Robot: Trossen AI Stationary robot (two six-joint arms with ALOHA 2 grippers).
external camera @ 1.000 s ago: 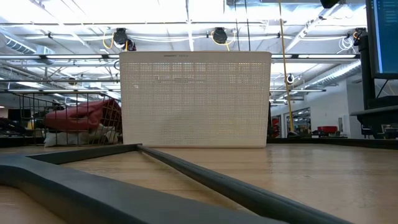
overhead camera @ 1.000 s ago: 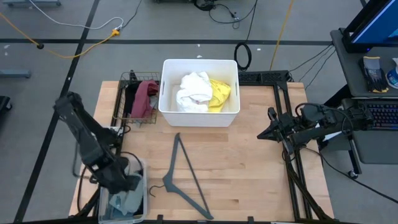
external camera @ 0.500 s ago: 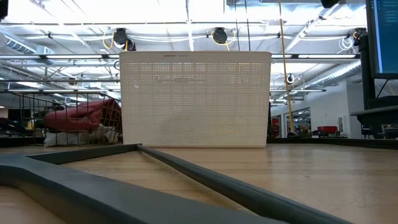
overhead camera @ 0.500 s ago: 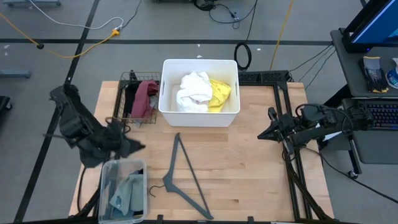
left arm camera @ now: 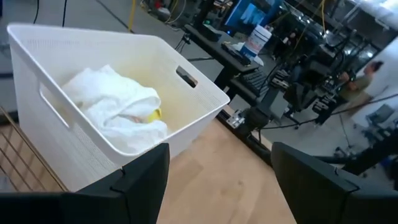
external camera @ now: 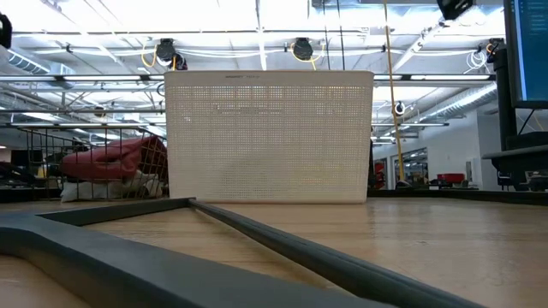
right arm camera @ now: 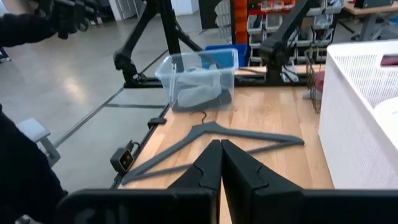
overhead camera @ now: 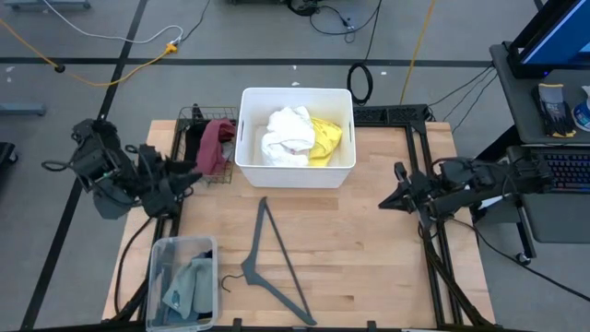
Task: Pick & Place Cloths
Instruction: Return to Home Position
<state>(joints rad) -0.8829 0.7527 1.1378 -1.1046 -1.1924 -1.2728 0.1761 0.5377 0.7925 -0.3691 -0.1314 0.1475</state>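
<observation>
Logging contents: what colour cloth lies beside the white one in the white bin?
A yellow cloth; high view shows it best.

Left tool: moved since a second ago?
Yes. In the high view the left tool has left the clear bin and swung away toward the wire basket.

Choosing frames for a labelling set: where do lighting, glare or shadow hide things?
Low view: ceiling strip lights glare brightly above the white bin, whose perforated wall lets light through. High view: even light, no hard shadows on the table. Left wrist view: the left gripper shows dark against the bright bin.
</observation>
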